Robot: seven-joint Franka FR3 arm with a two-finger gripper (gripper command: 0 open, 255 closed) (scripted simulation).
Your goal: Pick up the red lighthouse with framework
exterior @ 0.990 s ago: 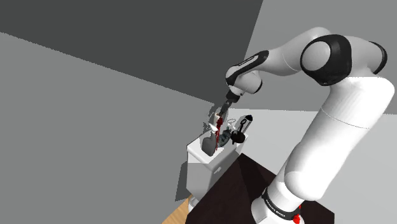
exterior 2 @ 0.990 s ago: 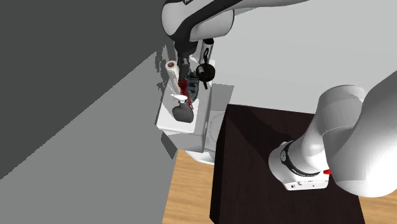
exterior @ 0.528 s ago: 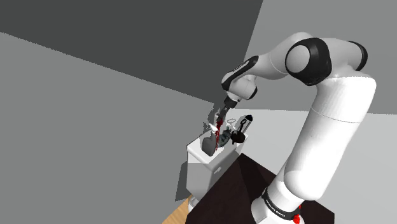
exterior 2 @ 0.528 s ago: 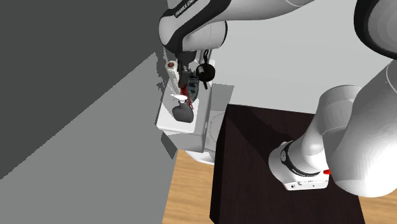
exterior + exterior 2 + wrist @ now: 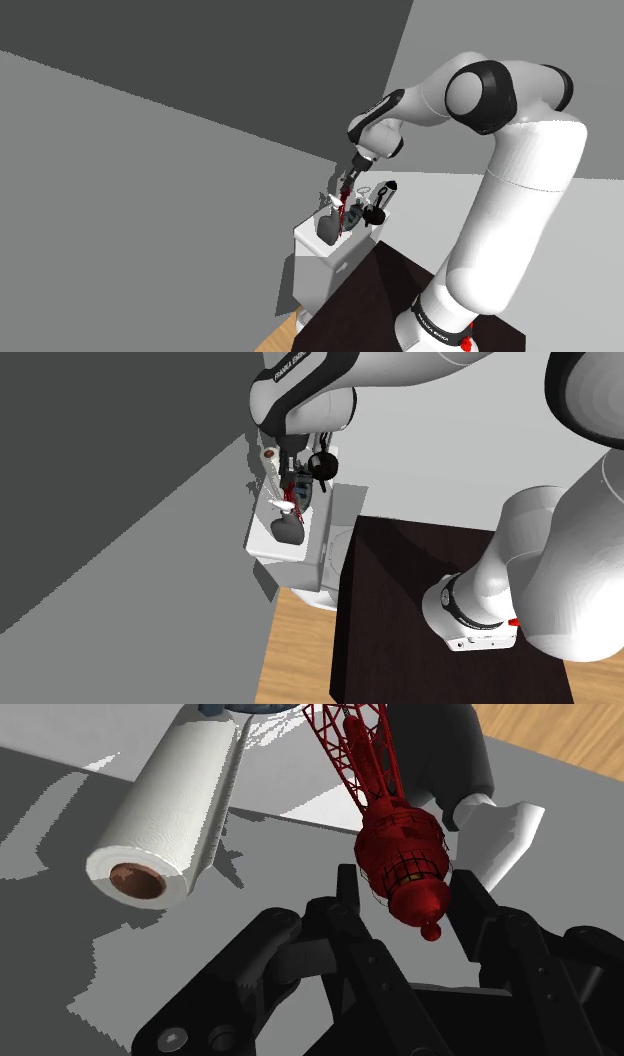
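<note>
Jaws apart, bracketing the lantern head of the red lighthouse [image 5: 400, 854]. The gripper [image 5: 408, 894] has one black fingertip [image 5: 349, 892] right at the edge of the cage and the other [image 5: 468, 896] just beside the gallery on the far side. Gaps are narrow both ways and no firm clamp is evident. The red dome and finial point back at the hand, and the open lattice tower runs away from it down to the surface. Just beside the gripper a white paper towel roll [image 5: 175, 809] stands upright, brown core end facing the camera. Past the lighthouse head are a dark grey rounded object [image 5: 440, 754] and a white piece [image 5: 500, 819] next to it, not identifiable. In the shoulder view the gripper [image 5: 350, 180] comes down from above onto the lighthouse [image 5: 343, 212], which stands on top of a white unit [image 5: 335, 262], with a dark vase [image 5: 327, 230] just beside it on that view's left and a black spouted object [image 5: 382, 198] on the right. The second exterior view has the gripper [image 5: 290, 462] over the lighthouse [image 5: 292, 492], the roll [image 5: 268, 455] at the back of the unit [image 5: 262, 542], and the vase [image 5: 287, 530] at the front. The dark stand [image 5: 400, 602] butts against the unit, with wood floor [image 5: 295, 662] below and grey walls behind.
</note>
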